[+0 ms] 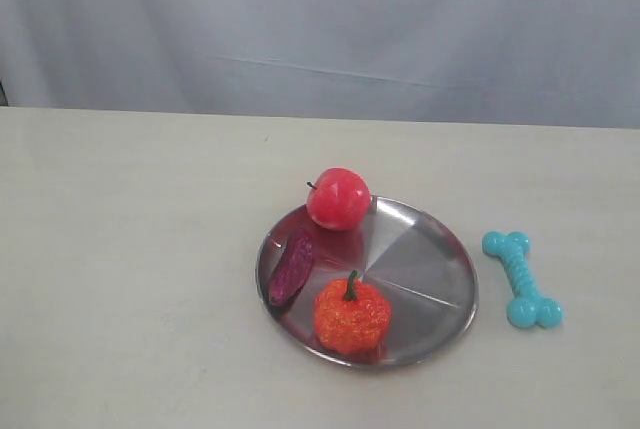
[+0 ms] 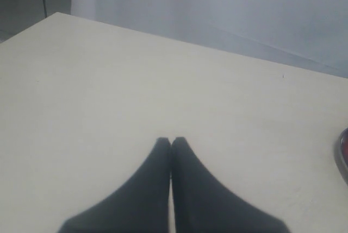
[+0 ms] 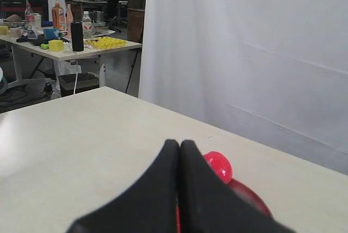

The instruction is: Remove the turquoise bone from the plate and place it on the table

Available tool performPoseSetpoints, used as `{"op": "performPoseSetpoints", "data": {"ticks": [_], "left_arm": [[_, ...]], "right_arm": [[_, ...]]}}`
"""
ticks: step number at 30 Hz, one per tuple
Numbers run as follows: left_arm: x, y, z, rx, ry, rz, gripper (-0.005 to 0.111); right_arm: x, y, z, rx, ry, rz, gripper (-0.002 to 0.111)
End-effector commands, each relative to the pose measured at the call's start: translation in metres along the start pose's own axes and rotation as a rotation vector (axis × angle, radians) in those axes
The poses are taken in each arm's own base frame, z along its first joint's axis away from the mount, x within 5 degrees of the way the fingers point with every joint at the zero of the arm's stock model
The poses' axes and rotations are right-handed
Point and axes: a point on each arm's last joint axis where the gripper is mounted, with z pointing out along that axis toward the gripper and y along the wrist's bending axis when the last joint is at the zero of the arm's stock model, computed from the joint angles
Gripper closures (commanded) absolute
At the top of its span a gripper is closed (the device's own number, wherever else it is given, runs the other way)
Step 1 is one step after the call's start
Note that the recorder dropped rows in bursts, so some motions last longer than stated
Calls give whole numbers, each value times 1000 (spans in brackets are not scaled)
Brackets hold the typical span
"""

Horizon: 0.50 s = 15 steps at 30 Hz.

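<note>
The turquoise bone (image 1: 521, 279) lies flat on the beige table (image 1: 130, 249), just right of the silver plate (image 1: 425, 269) and not touching it. Neither arm shows in the exterior view. My left gripper (image 2: 171, 142) is shut with nothing in it, above bare table, and the plate's rim (image 2: 342, 157) peeks in at that view's edge. My right gripper (image 3: 179, 145) is shut and empty too; behind its black fingers (image 3: 157, 189) I see the red apple (image 3: 219, 165) and part of the plate (image 3: 250, 197). The bone does not show in either wrist view.
On the plate sit a red apple (image 1: 338, 198) at the far side, a purple oblong toy vegetable (image 1: 291, 267) at the left and an orange pumpkin (image 1: 351, 315) at the front. A white curtain (image 1: 320, 29) hangs behind the table. A cluttered workbench (image 3: 65, 45) stands beyond it.
</note>
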Motion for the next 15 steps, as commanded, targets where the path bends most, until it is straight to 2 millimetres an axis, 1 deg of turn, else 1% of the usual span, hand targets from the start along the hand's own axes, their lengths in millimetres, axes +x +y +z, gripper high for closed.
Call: {"op": "performPoseSetpoints", "data": {"ticks": [1,5,15], "left_arm": [[0,0,0,7,-3,-4,107],[0,0,0,7,-3,-4,107],[0,0,0,7,-3,-4,107]], "right_arm": [[1,0,0,-4,-1,7,109],[1,-1,0,38,-1,5,109],[1,-7,0,407,-3,3,109]]}}
